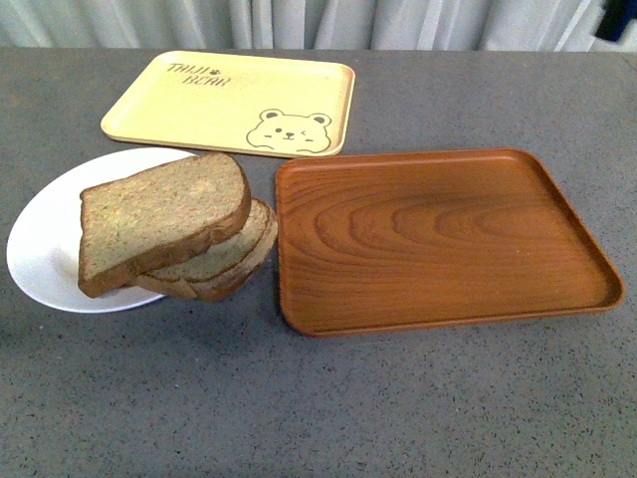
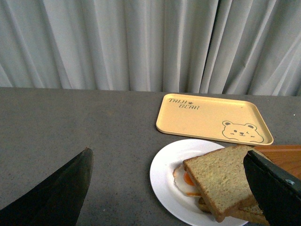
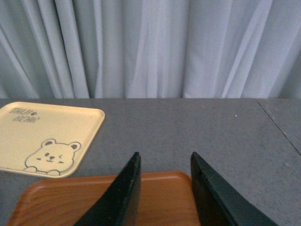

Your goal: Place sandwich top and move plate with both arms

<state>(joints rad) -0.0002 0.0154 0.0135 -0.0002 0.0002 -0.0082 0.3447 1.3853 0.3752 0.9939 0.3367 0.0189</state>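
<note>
Front view: plate [image 1: 45, 249] at left centre of frame on the grey table [image 1: 318, 408]. Sandwich top [image 1: 164, 229] lies on the stack, tilted, its right edge resting over a lower slice [image 1: 234, 261] that overhangs the plate rim toward the wooden tray [image 1: 438, 239]. The wooden tray fills right centre. A yellow bear tray [image 1: 229, 100] sits upper centre. Neither arm is in this view.

Left wrist view: left gripper [image 2: 167, 155] has its jaws spread wide and holds nothing. One finger [image 2: 61, 193] is over bare table; the other is at the frame edge, in front of the sandwich. Egg [image 2: 186, 181] shows under the top slice.

Right wrist view: right gripper [image 3: 164, 157] is above the wooden tray, jaws set to a narrow gap, empty.

Judgement: the top slice looks placed, so the step in hand is the two-arm plate move, not yet begun. No contact with the plate.

Next move calls for:
- each gripper to reach an opposite side of the plate rim
- the right arm to cross over from the wooden tray
- a level, matched lift, since the stack sits off-centre and could slide
</note>
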